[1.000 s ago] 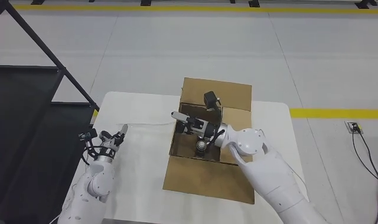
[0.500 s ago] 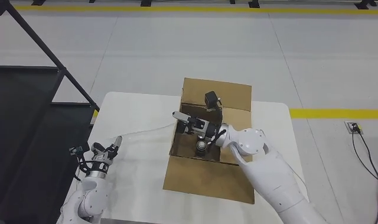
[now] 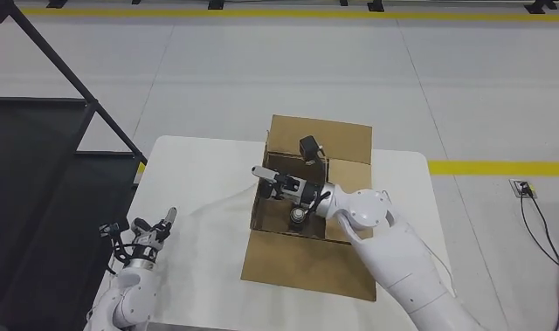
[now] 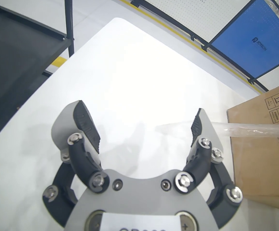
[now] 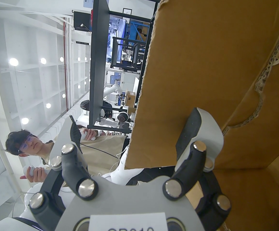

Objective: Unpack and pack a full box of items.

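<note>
An open cardboard box (image 3: 306,261) stands on the white table (image 3: 201,165), flaps spread. My right gripper (image 3: 269,181) is at the box's left wall, open. In the right wrist view that gripper (image 5: 133,116) straddles a cardboard flap (image 5: 202,73), one finger on each side, not clamped. A dark round item (image 3: 300,216) lies inside the box, and my right wrist camera sits by the far flap. A strip of clear plastic film (image 4: 250,131) runs from the box (image 4: 262,164) over the table. My left gripper (image 4: 139,108) hangs open and empty over the table's near left (image 3: 164,219).
A black metal rack (image 3: 44,182) stands beside the table's left edge, close to my left arm; it is also seen in the left wrist view (image 4: 14,49). White tabletop lies between the left gripper and the box. A yellow floor line (image 3: 489,167) runs to the right.
My left arm has drawn back toward the table's near left corner, away from the box. The right gripper has stayed at the box wall, almost still.
</note>
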Robot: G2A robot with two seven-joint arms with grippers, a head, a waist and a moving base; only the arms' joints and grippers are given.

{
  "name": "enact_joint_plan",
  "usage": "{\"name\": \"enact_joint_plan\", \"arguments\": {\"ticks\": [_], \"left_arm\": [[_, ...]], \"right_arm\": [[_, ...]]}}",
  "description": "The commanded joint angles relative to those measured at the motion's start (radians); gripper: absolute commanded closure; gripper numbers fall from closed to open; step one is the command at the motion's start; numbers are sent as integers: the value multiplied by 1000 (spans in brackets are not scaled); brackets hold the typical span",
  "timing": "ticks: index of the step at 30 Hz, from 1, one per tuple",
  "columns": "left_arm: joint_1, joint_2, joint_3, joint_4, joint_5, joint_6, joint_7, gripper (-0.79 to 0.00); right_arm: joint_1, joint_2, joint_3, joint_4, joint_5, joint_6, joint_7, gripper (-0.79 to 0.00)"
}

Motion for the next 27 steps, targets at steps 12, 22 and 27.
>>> {"name": "enact_joint_plan", "arguments": {"ticks": [12, 22, 27], "left_arm": [[149, 19, 26, -342, 284, -258, 58, -785], [94, 10, 72, -363, 259, -232, 21, -785], [59, 6, 70, -322, 215, -188, -21, -785]], "right_arm": [[36, -54, -105, -24, -42, 79, -202, -785], [89, -99, -168, 77, -91, 60, -301, -785], [92, -105, -165, 99, -100, 26, -264, -785]]}}
